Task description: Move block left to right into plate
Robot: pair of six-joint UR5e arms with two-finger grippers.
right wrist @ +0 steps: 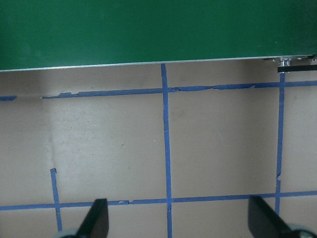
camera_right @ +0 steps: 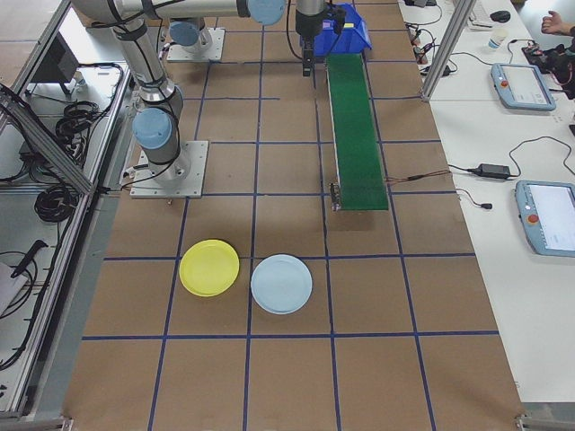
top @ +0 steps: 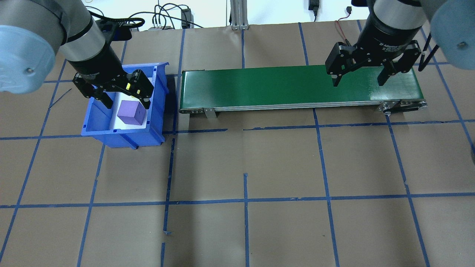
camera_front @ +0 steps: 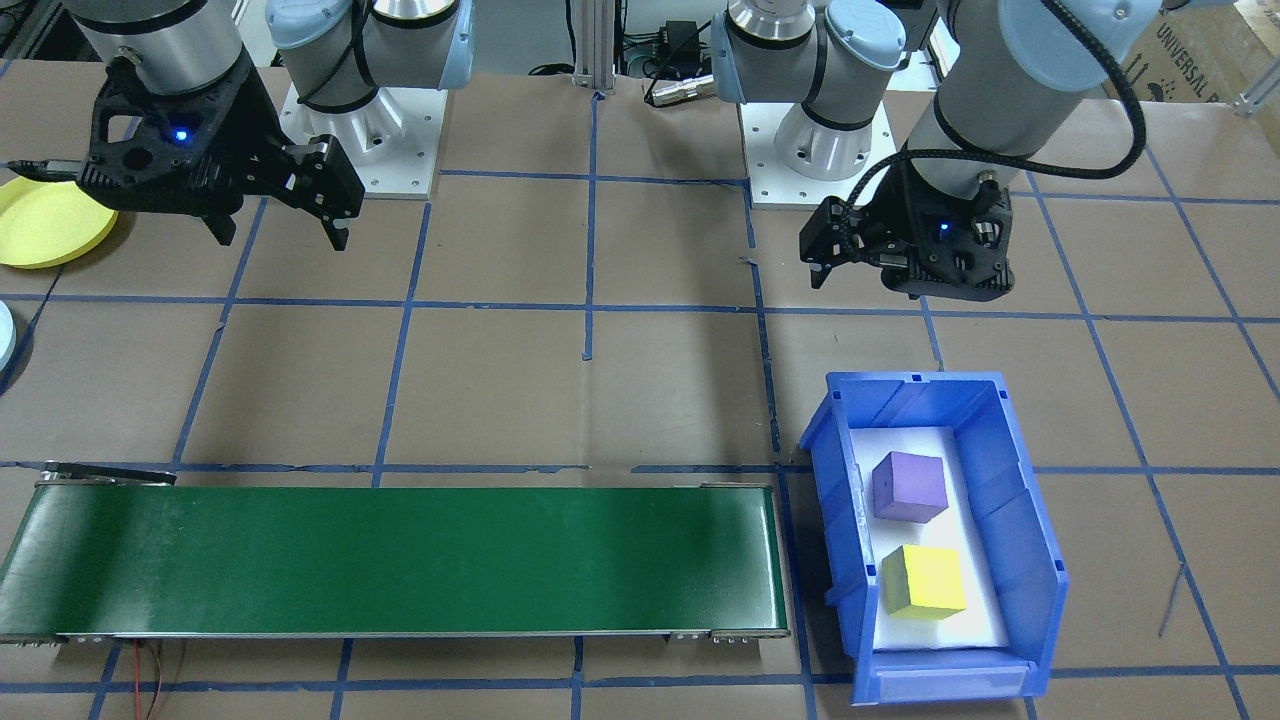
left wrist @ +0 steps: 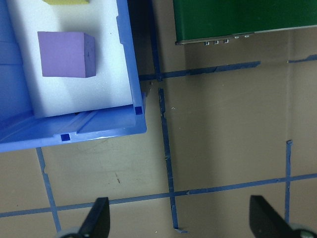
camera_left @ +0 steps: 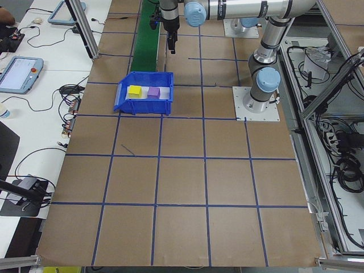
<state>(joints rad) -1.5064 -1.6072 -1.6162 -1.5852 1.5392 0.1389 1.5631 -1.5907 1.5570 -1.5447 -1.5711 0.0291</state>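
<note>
Nearest the front-facing camera, a green conveyor belt (camera_front: 390,560) is laid along the table edge; nothing is seen on it. Just beside its end, on the robot's left, a blue bin (camera_front: 1010,520) is set on the brown paper, with a white foam liner inside. Two blocks are held in the bin: a yellow block (camera_front: 925,582) toward the camera and a purple block (camera_front: 908,486) behind it, near each other but apart.

Further back, the left gripper (camera_front: 830,262) is seen hanging above the table, on the robot's side of the bin, with nothing between its fingers. In the left wrist view the fingertips (left wrist: 96,218) are spread wide, and the purple block and the bin's corner lie ahead of them.

The right gripper (camera_front: 280,230) is seen above the table behind the belt's other end, fingers parted wide and empty; bare paper and blue tape lines are seen between them in the right wrist view.

At the far corner on the robot's right, a yellow plate (camera_front: 45,222) is partly cut off by the frame edge. In the right side view a light blue plate (camera_right: 281,284) is seen just beside it.
</note>
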